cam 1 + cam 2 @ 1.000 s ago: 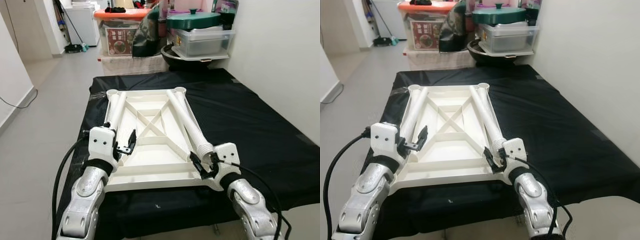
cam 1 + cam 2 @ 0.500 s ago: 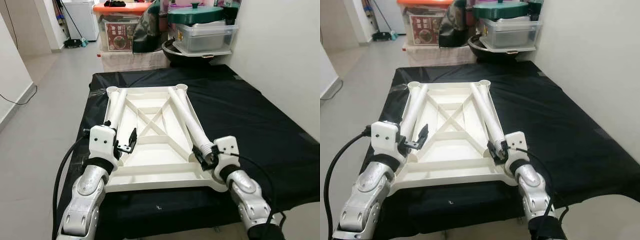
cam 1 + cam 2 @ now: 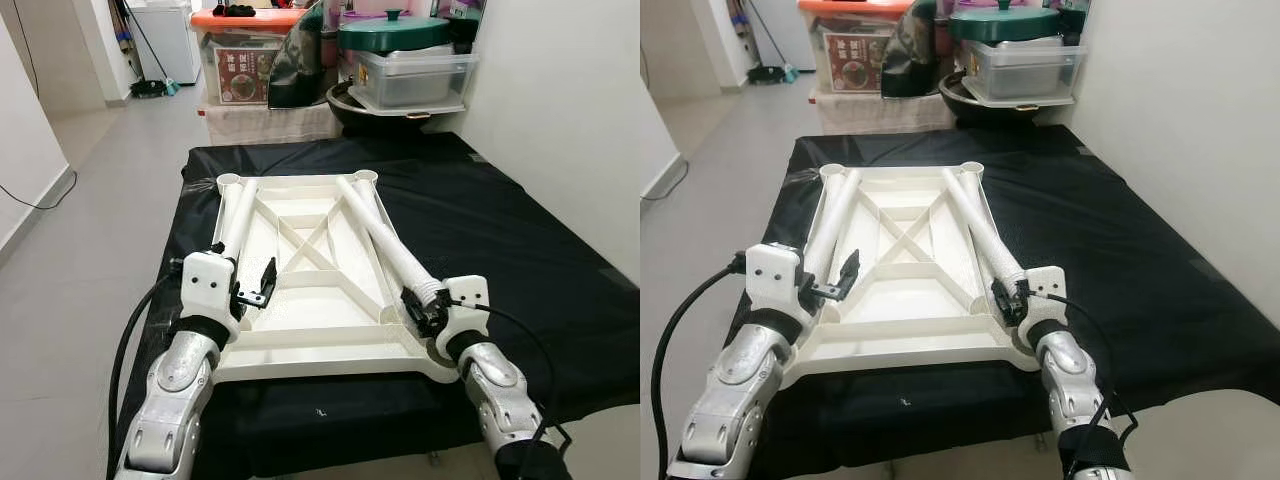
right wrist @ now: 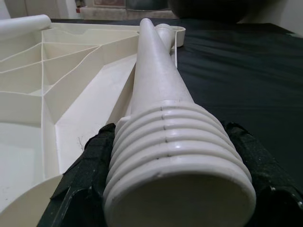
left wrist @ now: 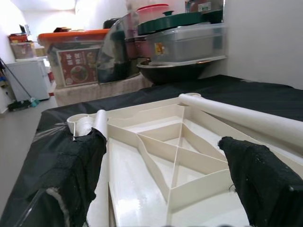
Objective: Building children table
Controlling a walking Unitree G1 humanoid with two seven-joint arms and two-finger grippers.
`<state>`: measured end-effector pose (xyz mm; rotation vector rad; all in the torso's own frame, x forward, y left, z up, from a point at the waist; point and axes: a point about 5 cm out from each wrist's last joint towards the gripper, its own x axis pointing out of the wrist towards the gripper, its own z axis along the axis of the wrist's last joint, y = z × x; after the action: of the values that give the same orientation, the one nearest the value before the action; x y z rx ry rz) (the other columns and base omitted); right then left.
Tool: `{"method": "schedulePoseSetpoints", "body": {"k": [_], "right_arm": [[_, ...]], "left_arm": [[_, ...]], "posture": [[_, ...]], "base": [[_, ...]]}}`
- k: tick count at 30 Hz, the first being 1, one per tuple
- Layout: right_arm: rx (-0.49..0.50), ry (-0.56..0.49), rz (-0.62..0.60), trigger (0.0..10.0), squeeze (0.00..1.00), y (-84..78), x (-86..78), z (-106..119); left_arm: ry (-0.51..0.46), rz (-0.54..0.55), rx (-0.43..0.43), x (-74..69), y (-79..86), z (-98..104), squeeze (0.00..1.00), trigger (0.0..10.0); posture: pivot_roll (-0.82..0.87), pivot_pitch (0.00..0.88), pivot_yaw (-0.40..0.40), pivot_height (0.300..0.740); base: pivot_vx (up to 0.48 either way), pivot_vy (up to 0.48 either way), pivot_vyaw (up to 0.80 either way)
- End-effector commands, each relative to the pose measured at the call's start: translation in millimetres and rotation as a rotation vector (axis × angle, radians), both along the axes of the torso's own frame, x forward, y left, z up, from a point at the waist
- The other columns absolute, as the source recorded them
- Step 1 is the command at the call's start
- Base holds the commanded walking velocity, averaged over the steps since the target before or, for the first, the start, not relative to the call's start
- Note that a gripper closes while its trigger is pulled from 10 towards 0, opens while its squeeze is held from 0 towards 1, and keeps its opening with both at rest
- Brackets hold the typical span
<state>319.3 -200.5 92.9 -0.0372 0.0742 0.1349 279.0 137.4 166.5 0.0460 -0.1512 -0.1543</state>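
White table leg (image 4: 165, 118) clenched in right gripper (image 3: 428, 308) jaws; left gripper (image 3: 262, 285) released.

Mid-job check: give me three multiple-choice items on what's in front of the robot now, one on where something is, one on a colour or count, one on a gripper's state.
1. Where does the upturned white tabletop lie?
A. on the black cloth
B. on the bare floor
C. on a storage box

2. How many white legs lie on the tabletop?
A. one
B. two
C. four

3. What is the right gripper doing?
A. hanging idle
B. open above the cloth
C. shut on the ribbed end of a leg on the right

Answers:
1 A, black cloth shows all round the tabletop.
2 C, two legs on the left and two on the right.
3 C, the right wrist view shows fingers against both sides of that end.
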Motion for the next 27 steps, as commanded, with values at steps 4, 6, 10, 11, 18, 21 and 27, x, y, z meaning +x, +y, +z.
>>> {"method": "schedulePoseSetpoints", "body": {"k": [4, 6, 10, 11, 18, 21, 27], "right_arm": [[0.017, 0.072, 0.013, 0.0, 0.0, 0.6, -1.9, -12], [0.018, 0.043, 0.015, 0.0, 0.0, 0.4, -0.3, -7], [0.037, 0.005, 0.016, 0.0, 0.0, 0.9, 1.6, 0], [0.066, -0.022, 0.028, 0.0, 0.0, 4.2, 2.2, 7], [0.263, -0.136, 0.095, 0.0, 0.0, 13.4, -2.3, 38], [0.361, -0.16, 0.106, 0.0, 0.0, 7.0, -7.7, 46], [0.475, -0.121, 0.274, 0.0, 0.0, 11.1, -29.3, 45]], "left_arm": [[0.015, 0.001, 0.016, 2.1, -0.7, -4, 0.0, 10.0], [0.015, 0.002, 0.017, 2.1, -0.6, -5, 0.0, 10.0], [0.016, 0.002, 0.019, 2.3, -0.4, -5, 0.0, 10.0], [0.016, 0.002, 0.019, 2.5, -0.2, -5, 0.0, 10.0], [0.066, -0.008, -0.108, 7.5, 5.5, -6, 0.0, 10.0], [0.098, -0.025, -0.257, 12.4, 13.2, -5, 0.0, 10.0], [0.101, -0.114, -0.623, 28.4, 20.3, 13, 0.0, 10.0]], "posture": [[0.08, 0.0, -0.041, 0.74], [0.08, 0.0, -0.041, 0.74], [0.08, 0.0, -0.04, 0.74], [0.08, 0.0, -0.038, 0.74], [0.07, 0.0, -0.036, 0.74], [0.06, 0.0, -0.035, 0.74], [0.05, 0.0, -0.025, 0.74]], "base": [[0.0, 0.0, 0.0], [0.0, 0.0, 0.0], [0.0, 0.0, 0.0], [0.0, 0.0, 0.0], [0.0, 0.0, 0.0], [0.0, 0.0, 0.0], [0.0, 0.0, 0.0]]}}
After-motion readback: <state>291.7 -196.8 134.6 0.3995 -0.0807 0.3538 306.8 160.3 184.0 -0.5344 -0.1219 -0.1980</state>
